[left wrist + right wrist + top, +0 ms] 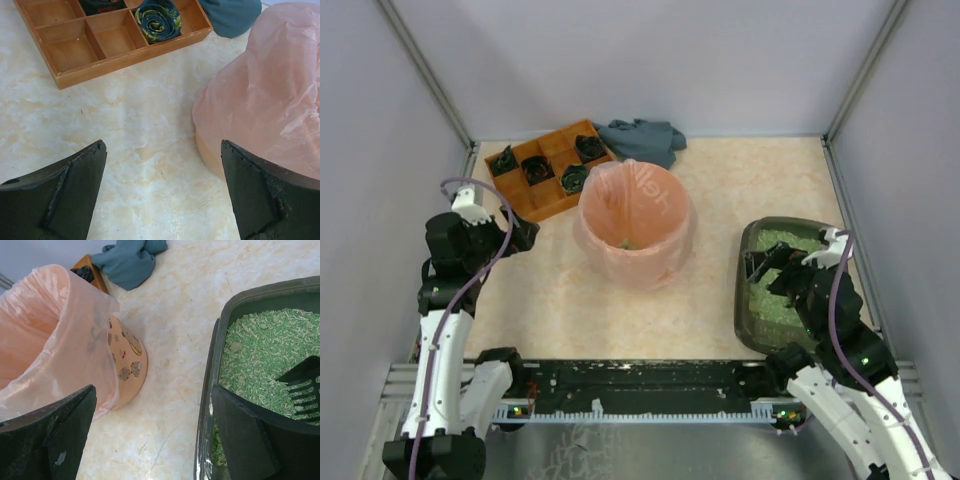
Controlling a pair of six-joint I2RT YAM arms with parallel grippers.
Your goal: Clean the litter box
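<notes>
While parted, right fingers [245, 440] above litter box [221, 340] wall

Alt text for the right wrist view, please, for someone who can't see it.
The open right gripper hovers between the pink-bagged bin, left, and the litter box, right. A black slotted scoop lies on the box's green granules.

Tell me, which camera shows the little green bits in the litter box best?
The right wrist camera: the green bits lie in the litter box up close, each one clear. The top camera shows only a small pale patch, partly behind the right arm. The left wrist camera shows none.
</notes>
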